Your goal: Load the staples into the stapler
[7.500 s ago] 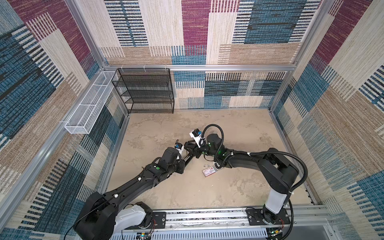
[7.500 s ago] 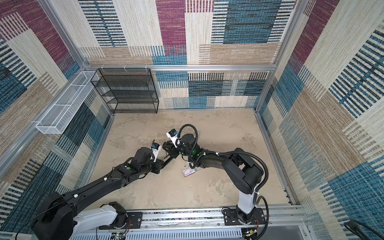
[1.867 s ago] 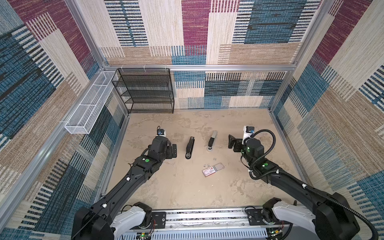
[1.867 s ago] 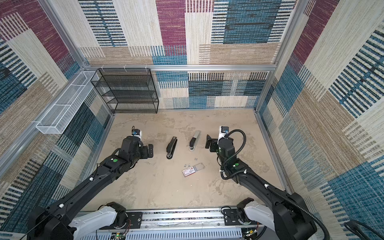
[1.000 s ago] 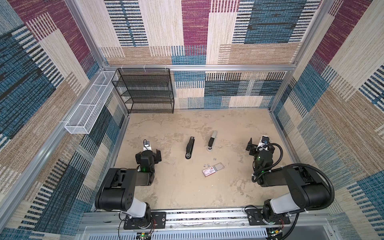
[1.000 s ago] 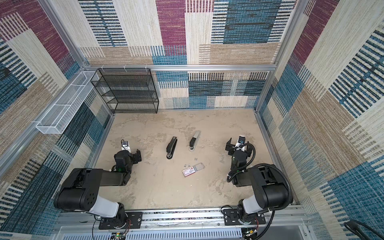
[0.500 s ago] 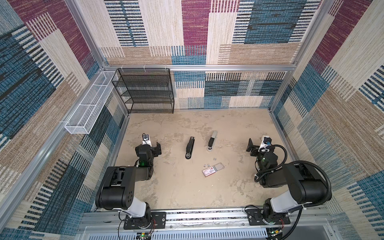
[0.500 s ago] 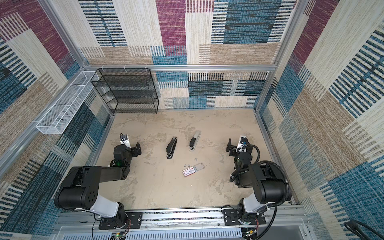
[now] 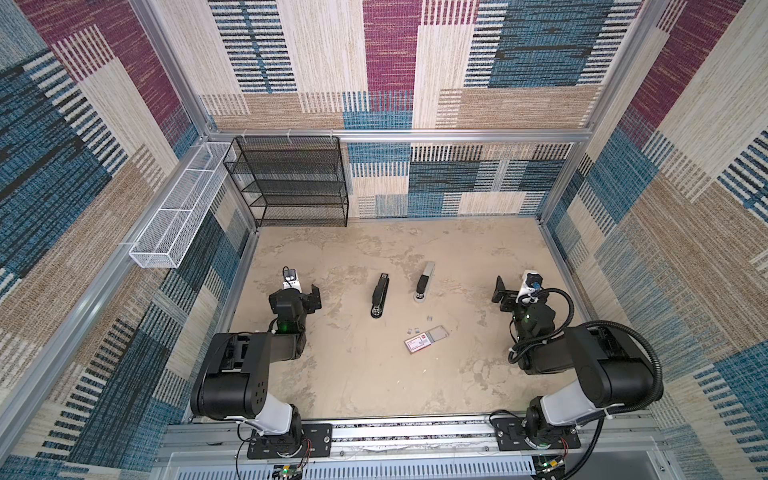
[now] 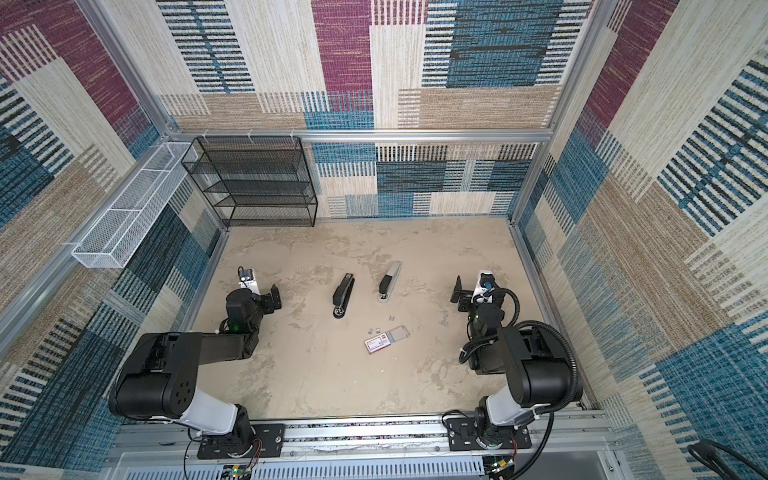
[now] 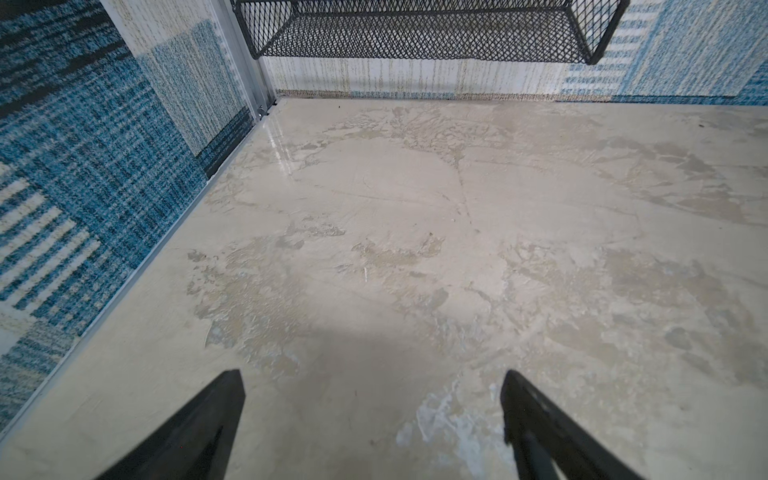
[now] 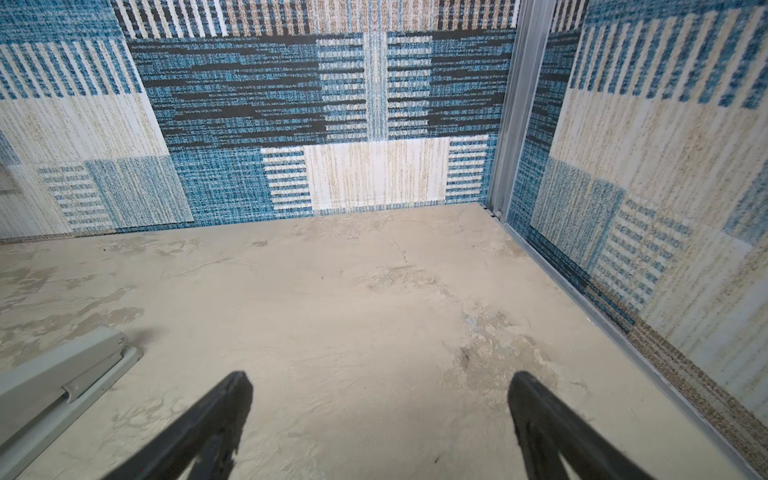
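Two staplers lie mid-table in both top views: a black stapler (image 9: 380,295) (image 10: 343,295) and, to its right, a grey stapler (image 9: 424,281) (image 10: 389,281), whose end shows in the right wrist view (image 12: 54,374). Nearer the front lies the red-and-white staples box (image 9: 419,342) (image 10: 376,344) with its grey tray (image 9: 439,333) slid out. Tiny silvery staples strips (image 9: 414,330) (image 10: 391,318) lie loose beside it. My left gripper (image 9: 302,291) (image 11: 372,390) is open and empty by the left wall. My right gripper (image 9: 512,291) (image 12: 380,390) is open and empty by the right wall.
A black mesh shelf (image 9: 291,183) (image 11: 415,29) stands at the back left. A white wire basket (image 9: 178,216) hangs on the left wall. Patterned walls and metal rails close the table in on three sides. Both arms are folded back near the front rail.
Both arms have pulled away from the staplers in the middle and folded back to their own sides. Over the last second the grippers only shifted slightly. Staplers, box and strips stayed put.
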`<state>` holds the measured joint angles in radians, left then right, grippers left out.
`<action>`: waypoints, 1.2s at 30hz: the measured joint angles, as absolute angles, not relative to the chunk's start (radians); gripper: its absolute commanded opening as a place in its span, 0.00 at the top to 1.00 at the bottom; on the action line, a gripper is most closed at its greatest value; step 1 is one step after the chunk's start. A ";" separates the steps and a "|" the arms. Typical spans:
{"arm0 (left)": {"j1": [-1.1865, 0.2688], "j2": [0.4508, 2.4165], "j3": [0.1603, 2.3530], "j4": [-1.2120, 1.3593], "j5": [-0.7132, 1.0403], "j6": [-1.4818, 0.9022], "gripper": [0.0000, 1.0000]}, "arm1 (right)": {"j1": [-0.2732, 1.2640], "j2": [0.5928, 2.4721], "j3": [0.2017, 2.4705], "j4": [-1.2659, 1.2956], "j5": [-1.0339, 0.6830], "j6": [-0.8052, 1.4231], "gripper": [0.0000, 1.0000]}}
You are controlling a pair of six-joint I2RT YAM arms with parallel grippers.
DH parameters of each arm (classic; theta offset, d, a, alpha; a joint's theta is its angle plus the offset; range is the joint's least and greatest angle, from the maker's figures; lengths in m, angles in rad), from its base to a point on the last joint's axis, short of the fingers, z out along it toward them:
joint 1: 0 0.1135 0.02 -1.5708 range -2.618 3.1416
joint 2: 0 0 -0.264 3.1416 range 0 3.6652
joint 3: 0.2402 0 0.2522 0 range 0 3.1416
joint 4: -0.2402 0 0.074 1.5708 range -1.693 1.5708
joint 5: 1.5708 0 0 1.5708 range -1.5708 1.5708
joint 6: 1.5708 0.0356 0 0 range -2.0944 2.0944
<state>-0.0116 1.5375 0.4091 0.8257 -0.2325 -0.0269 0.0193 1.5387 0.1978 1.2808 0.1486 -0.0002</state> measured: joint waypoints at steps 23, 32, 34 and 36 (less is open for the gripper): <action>-0.003 1.529 0.397 0.820 -0.253 -0.049 0.01 | 0.017 1.533 0.190 1.286 0.167 0.014 0.00; 0.006 1.518 0.336 0.887 -0.257 -0.051 0.01 | 0.022 1.533 0.190 1.287 0.165 0.014 0.00; 0.005 1.532 0.400 0.860 -0.228 -0.050 0.01 | 0.022 1.533 0.190 1.287 0.165 0.014 0.00; 0.002 1.531 0.408 0.870 -0.215 -0.048 0.01 | 0.022 1.534 0.190 1.287 0.166 0.014 0.00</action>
